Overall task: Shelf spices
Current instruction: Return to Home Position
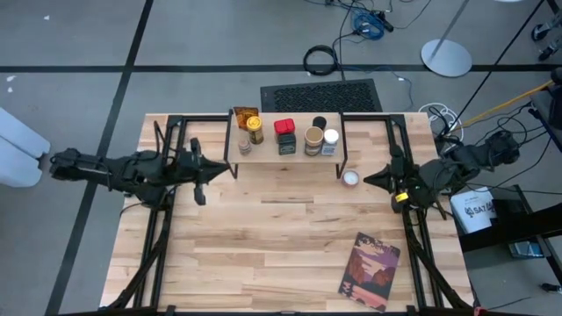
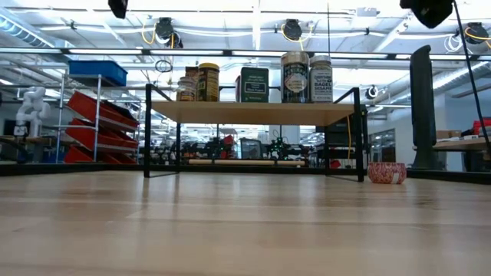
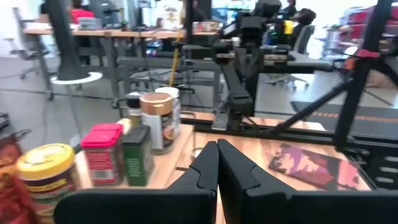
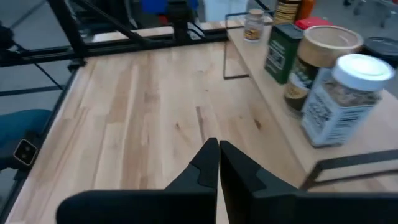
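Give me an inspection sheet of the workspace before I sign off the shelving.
Surface: wooden table, nothing spilled seen.
Job's things: spice jars stand upright on the shelf; one small tin sits on the table beside the shelf's end.
Clutter: book lying flat near the right arm.
Grippers: left gripper shut, empty, off the shelf's left end; right gripper shut, empty, near the small tin.
Cables: coiled cable on the floor beyond the table.
Surroundings: floor mat behind the shelf.

The wood-plank bench (image 1: 263,228) is carrying the shelf (image 1: 268,150) near its far edge, a small round pot (image 1: 350,178) just beside the shelf's right legs, and a picture-covered book (image 1: 370,271) lying front right. Spice jars and tins (image 1: 313,138) are standing along the shelf's plank.
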